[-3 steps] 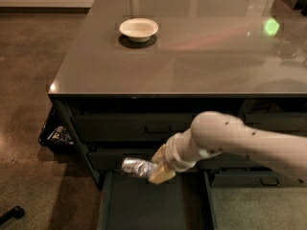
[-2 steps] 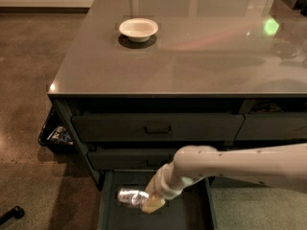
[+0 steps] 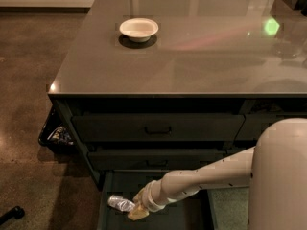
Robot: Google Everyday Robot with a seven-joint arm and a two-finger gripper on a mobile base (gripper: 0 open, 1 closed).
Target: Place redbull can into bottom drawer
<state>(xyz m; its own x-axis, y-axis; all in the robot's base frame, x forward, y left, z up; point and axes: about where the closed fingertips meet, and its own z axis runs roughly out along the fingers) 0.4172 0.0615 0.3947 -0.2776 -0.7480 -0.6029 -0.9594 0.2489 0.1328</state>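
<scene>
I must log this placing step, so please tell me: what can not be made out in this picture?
All in the camera view:
- Can: its right end is hidden by the gripper, which is low in the drawer. Whether the can touches the drawer floor is unclear from this one view.
- Drawer: its front is cut off by the bottom edge.
- Arm: its base is cut off by the right edge.

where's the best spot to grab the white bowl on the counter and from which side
Pinch the rim of the white bowl from straight above, probably at its near edge. It sits upright on the counter, wide and shallow with a thin flared lip, so its sides likely offer little to clamp. The gripper is far below, in the bottom drawer, right by the redbull can.
</scene>
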